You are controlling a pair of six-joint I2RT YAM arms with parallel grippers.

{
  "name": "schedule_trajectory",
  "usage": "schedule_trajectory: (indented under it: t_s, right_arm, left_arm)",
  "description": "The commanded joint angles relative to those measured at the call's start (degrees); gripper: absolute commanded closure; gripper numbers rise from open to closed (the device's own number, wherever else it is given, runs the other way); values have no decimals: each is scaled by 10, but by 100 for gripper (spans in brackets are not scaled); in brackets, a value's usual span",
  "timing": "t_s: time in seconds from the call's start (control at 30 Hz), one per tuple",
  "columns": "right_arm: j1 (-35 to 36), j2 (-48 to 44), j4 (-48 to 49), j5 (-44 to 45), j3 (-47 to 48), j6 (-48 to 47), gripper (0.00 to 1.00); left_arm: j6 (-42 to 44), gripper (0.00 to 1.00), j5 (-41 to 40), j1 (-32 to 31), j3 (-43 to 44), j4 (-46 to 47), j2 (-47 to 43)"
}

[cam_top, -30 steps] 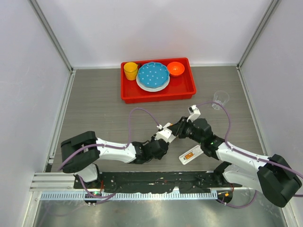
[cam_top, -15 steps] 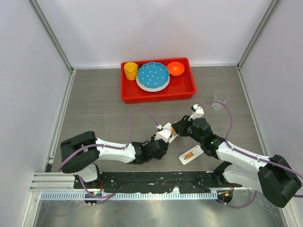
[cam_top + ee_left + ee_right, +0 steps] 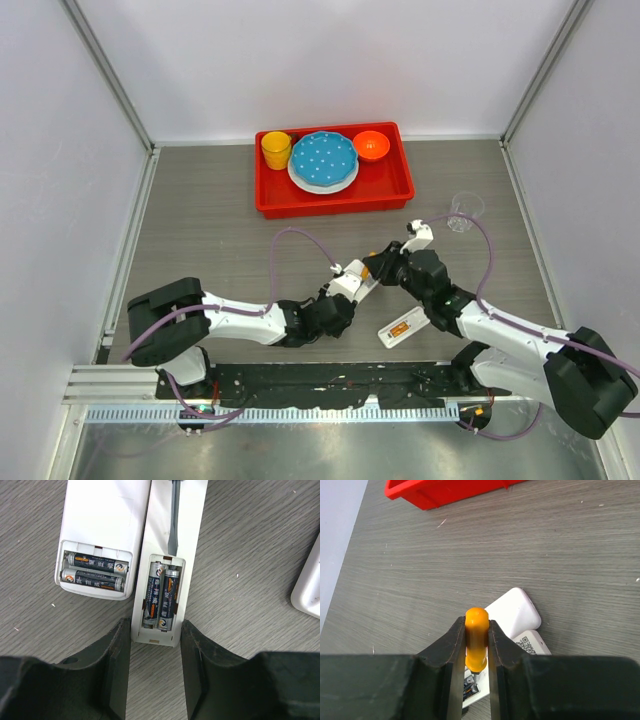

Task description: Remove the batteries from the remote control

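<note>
I have my left tool [image 3: 156, 642] clamped on the open remote [image 3: 175, 587], batteries [image 3: 162, 597] seated at frame centre, and my right tool [image 3: 476, 626] clamped on the screwdriver [image 3: 476, 652].

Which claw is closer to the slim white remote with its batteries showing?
The left gripper. Its fingers clamp the slim remote at its battery end. The right gripper stands off it, holding the screwdriver by its orange handle; only the blade reaches the remote.

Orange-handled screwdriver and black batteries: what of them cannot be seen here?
- Right wrist view: tip of the orange-handled screwdriver, hidden below its handle and the right gripper.
- Left wrist view: its handle, cut off by the top edge.
- Top view: the black cylindrical batteries, too small to make out.
</note>
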Motion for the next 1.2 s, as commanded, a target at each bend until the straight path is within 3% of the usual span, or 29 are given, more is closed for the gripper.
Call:
schedule_trajectory:
  t_s: [0.0,0.33,0.63,0.93,1.17]
  right_arm:
    - [1,2,29,-12,-9,-12,99]
    - [1,11,30,-19,-37,-28,99]
    - [1,52,78,-84,-50,-11,99]
    - [1,54,65,-141,-33,61,98]
    - [1,91,125,-195,-44,139,99]
  left_arm:
    - [-17,100,30,-2,-24,-72,23]
    - [-22,100,36,-3,-23,-66,32]
    - [-22,100,39,-3,-18,-64,35]
    - [-29,100,38,-3,-21,-60,36]
    - [-32,100,35,-3,-20,-55,42]
